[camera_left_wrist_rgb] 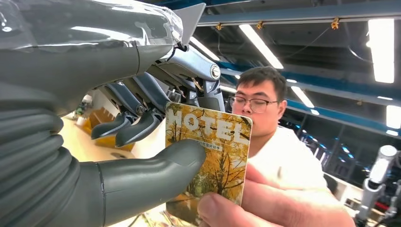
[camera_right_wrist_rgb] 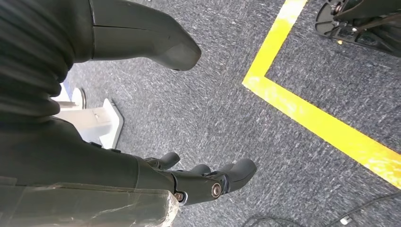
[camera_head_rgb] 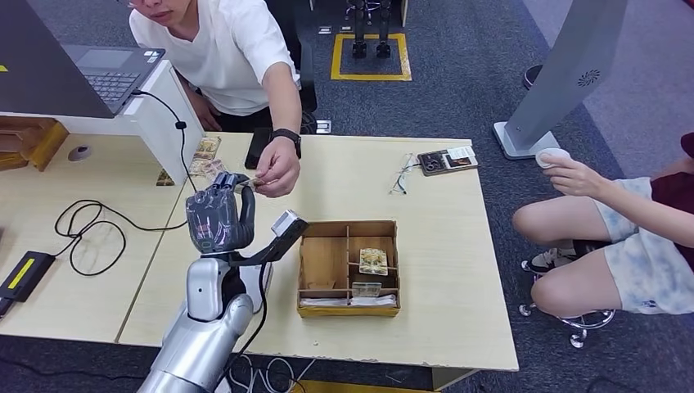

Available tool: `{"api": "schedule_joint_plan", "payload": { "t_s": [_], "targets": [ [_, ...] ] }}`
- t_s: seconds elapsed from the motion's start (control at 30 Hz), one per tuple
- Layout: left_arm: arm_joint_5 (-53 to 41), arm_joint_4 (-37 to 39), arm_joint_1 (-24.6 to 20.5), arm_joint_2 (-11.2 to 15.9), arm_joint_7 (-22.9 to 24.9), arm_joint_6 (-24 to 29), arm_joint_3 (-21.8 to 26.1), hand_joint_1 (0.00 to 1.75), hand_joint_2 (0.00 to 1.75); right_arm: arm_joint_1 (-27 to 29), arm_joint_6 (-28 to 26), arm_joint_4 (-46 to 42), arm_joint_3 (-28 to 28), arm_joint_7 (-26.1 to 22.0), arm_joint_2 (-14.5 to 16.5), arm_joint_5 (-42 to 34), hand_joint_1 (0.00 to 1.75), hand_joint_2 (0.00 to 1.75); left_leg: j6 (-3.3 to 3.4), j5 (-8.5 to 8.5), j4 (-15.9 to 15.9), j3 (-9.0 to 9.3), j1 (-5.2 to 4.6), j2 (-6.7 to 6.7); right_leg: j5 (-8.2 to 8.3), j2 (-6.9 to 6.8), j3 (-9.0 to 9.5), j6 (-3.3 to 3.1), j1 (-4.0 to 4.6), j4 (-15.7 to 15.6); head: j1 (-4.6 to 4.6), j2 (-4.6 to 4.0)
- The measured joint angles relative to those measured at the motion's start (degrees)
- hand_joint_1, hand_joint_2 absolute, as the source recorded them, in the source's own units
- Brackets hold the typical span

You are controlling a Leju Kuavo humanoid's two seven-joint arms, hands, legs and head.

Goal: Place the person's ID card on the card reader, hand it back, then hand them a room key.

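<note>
While the robot's silver left arm rises from the near edge of the pale wooden table (camera_head_rgb: 442, 270), its left hand (camera_head_rgb: 219, 217) is lifted above the tabletop, just left of an open wooden tray (camera_head_rgb: 309, 266). That hand pinches a room key card (camera_left_wrist_rgb: 210, 156) between its thick grey thumb (camera_left_wrist_rgb: 156, 177) and the dark fingers (camera_left_wrist_rgb: 142, 127) behind the card. The card is printed with yellow autumn trees and the word HOTEL. A person's hand (camera_head_rgb: 278, 173) grips the same card from the far side, so both hands are on it at once; in the left wrist view the person's thumb presses on the card's lower edge. The person wears a white shirt and a dark watch and leans over the table's far edge.

The tray is split into compartments, and a few more cards (camera_head_rgb: 373, 261) lie in those on its right side.

Beyond the tray, near the table's far edge, lie a pair of glasses (camera_head_rgb: 403, 174) and a small dark device with a card on it (camera_head_rgb: 447, 160). To the tray's far left, a laptop (camera_head_rgb: 102, 72) stands on a raised white stand, with a black cable looping down over the neighbouring desk.

A second person sits on a stool to the right of the table.

The right hand (camera_right_wrist_rgb: 142, 142) hangs over grey carpet beside a yellow floor line (camera_right_wrist_rgb: 307, 113), fingers loosely apart, holding nothing.
</note>
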Motion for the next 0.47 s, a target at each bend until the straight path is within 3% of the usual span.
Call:
{"api": "schedule_joint_plan", "payload": {
  "t_s": [0.23,0.27,0.3,0.37,0.4,0.43,0.47],
  "targets": [
    [0.99,5.13,-3.84,2.05,1.22,0.0,-0.01,1.75,1.75,-0.09,-0.01,0.0,0.3,-0.23,0.0,0.05,0.0,1.75,0.0,0.0,0.0,-0.02,-0.01,0.01,0.0,0.01,0.0,0.0,0.0,-0.01,0.0,0.0],
    [1.38,5.88,-4.37,2.33,1.39,0.0,-0.01,1.65,1.75,-0.09,-0.01,0.0,0.39,-0.24,0.0,0.06,0.0,1.75,0.0,0.0,0.0,-0.02,-0.01,0.01,0.0,0.01,0.0,0.0,0.0,-0.01,0.01,0.0],
    [1.87,6.59,-4.87,2.57,1.44,0.0,-0.01,1.34,1.75,-0.09,-0.02,0.0,0.5,-0.25,0.0,0.06,0.0,1.75,0.0,0.0,0.0,-0.01,-0.01,0.01,0.0,0.01,0.0,0.0,0.0,-0.01,0.01,0.0],
    [3.51,7.98,-5.66,2.95,1.04,0.0,-0.01,0.46,1.75,-0.09,-0.02,0.0,0.7,-0.33,0.0,0.05,0.0,1.75,0.0,0.0,0.01,-0.01,0.0,0.01,0.0,0.01,-0.01,0.0,0.0,-0.01,0.0,0.0],
    [4.36,8.48,-5.92,3.07,0.64,0.0,-0.01,0.12,1.75,-0.09,-0.02,0.0,0.79,-0.39,0.0,0.04,0.0,1.75,0.0,0.0,0.01,-0.01,0.0,0.0,0.0,0.01,-0.01,0.0,0.0,0.0,-0.01,0.0],
    [5.22,8.92,-6.1,3.14,0.1,0.0,-0.01,0.0,1.75,-0.09,-0.02,0.0,0.9,-0.46,0.0,0.03,0.0,1.75,0.0,0.0,0.01,-0.02,0.0,0.0,0.0,0.01,-0.01,0.0,0.0,0.0,-0.01,0.0],
    [5.61,9.09,-6.19,3.18,-0.18,0.0,0.0,0.0,1.75,-0.09,-0.02,0.0,0.95,-0.5,0.0,0.03,0.0,1.75,0.0,0.0,0.01,-0.02,0.0,0.0,0.0,0.01,-0.01,0.0,0.0,0.0,0.0,0.0]
  ]
}}
